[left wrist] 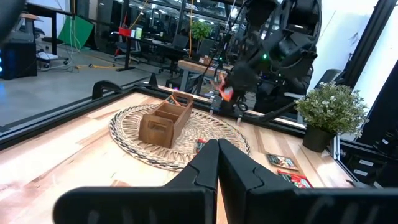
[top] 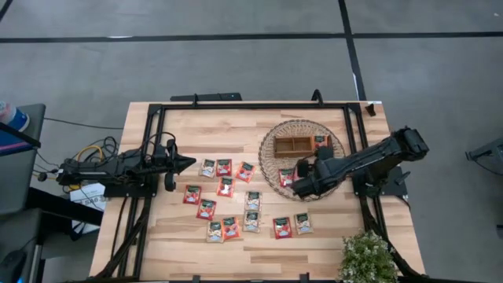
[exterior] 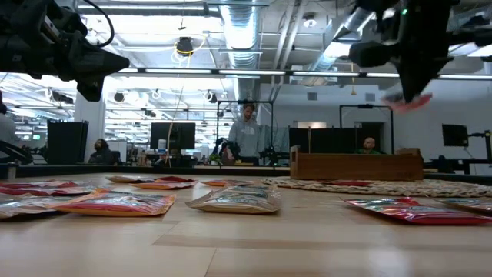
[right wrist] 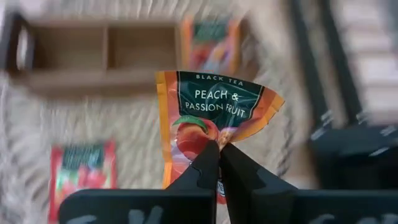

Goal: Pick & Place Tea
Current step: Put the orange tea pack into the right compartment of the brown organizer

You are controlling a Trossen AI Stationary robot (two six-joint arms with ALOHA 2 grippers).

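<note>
The right gripper is clenched on an orange peach tea sachet, pinching its lower edge so it stands up clear above the wicker mat, probably to carry it to the wooden tray. Another sachet lies beside the tray, more across the tabletop. The left gripper waits clenched and empty, well apart.

Both arms raised, right fingers pinched together.
</note>
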